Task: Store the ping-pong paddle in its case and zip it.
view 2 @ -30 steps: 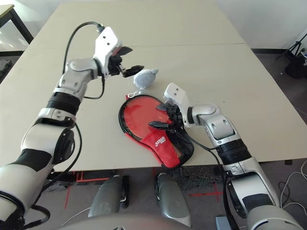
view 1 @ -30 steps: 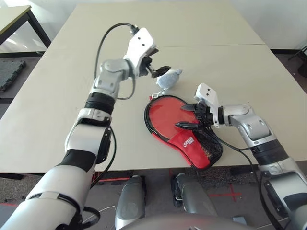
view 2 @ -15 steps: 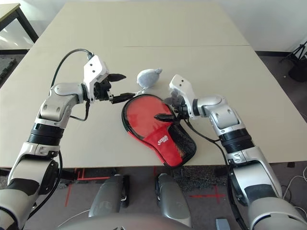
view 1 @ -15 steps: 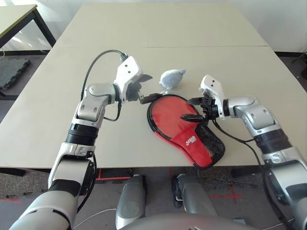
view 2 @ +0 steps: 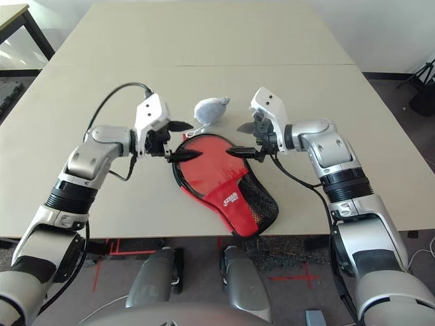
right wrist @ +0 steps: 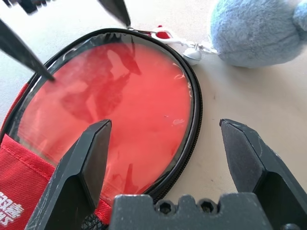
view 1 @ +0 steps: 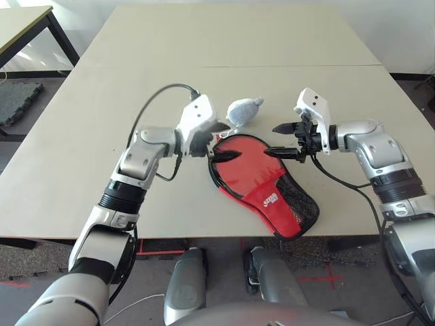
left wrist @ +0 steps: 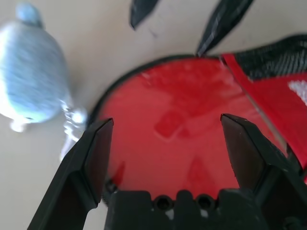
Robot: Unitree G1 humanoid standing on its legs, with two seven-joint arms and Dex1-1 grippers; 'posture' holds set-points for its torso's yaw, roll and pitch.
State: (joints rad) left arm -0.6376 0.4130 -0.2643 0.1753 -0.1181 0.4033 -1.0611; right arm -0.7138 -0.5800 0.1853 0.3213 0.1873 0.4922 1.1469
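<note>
**Paddle in the case, zip not yet closed**

The paddle (view 1: 246,161) lies w/ its red face up inside the open case (view 1: 275,204), near the front edge of the table (view 1: 81,122), about mid-way between the two arms. The round red blade fills the case's round part, ringed by the black zipper edge; the handle end can't be seen, as the red logo panel and black mesh pocket cover that part on the near-right side. So, judging from how things lie, the storing looks done or nearly so. What's left: folding or settling the cover over the blade if needed, then running the zip round. The zipper pull seems to sit at the far rim, just beside a small grey plush toy (view 1: 242,111), which rests on the table touching or almost touching the case's far edge.

Left gripper (view 1: 219,151): fingers spread wide, holding nothing, tips over the left rim of the case; contact can't be told. Right gripper (view 1: 283,140): also spread wide and empty, hovering just above the right rim, pointing left across the blade. Both face each other over the paddle.
</note>
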